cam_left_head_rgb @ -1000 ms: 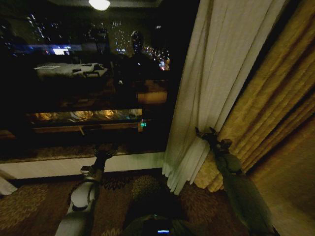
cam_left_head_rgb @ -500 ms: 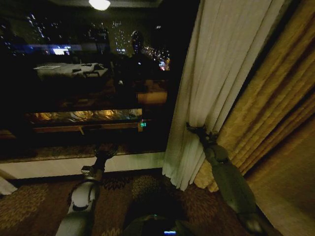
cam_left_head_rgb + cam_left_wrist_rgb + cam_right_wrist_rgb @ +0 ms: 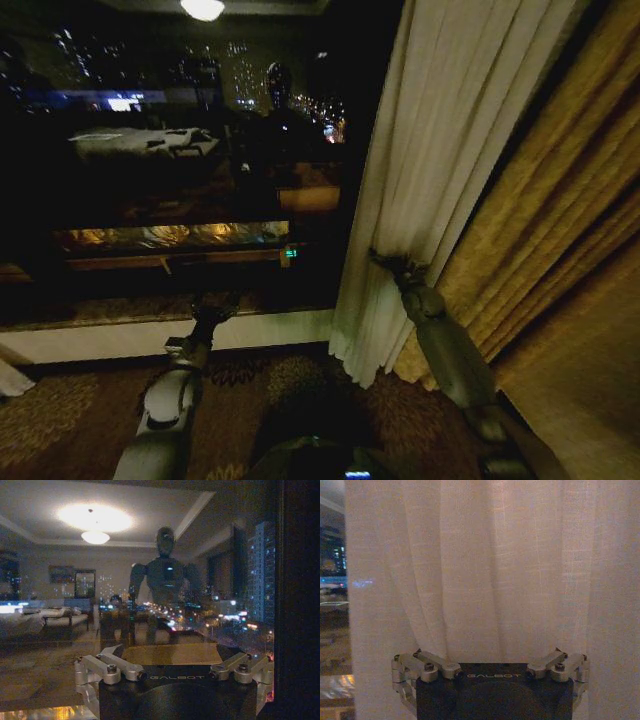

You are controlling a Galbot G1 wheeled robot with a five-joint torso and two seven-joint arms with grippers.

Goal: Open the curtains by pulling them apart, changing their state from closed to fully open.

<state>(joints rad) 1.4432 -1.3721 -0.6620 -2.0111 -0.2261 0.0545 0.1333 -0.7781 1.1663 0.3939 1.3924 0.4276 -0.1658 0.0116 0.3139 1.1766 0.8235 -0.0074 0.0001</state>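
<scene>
One sheer cream-white curtain (image 3: 440, 150) hangs bunched at the right of the dark window, its pleats running down to the carpet. My right gripper (image 3: 393, 264) is pressed into its folds at about sill height, near the panel's left edge, fingers spread and open. In the right wrist view the curtain (image 3: 485, 570) hangs directly in front of the gripper's body, very close. My left gripper (image 3: 212, 308) is held low in front of the window sill, open and holding nothing, well left of the curtain.
A thick golden-yellow drape (image 3: 560, 230) hangs just right of the sheer panel, behind my right arm. The bare window glass (image 3: 180, 180) reflects the room and the robot. A pale sill (image 3: 100, 340) runs below it, above patterned carpet (image 3: 290, 385).
My right gripper has moved left and slightly up, from the panel's right side into its folds. The left arm has stayed where it was.
</scene>
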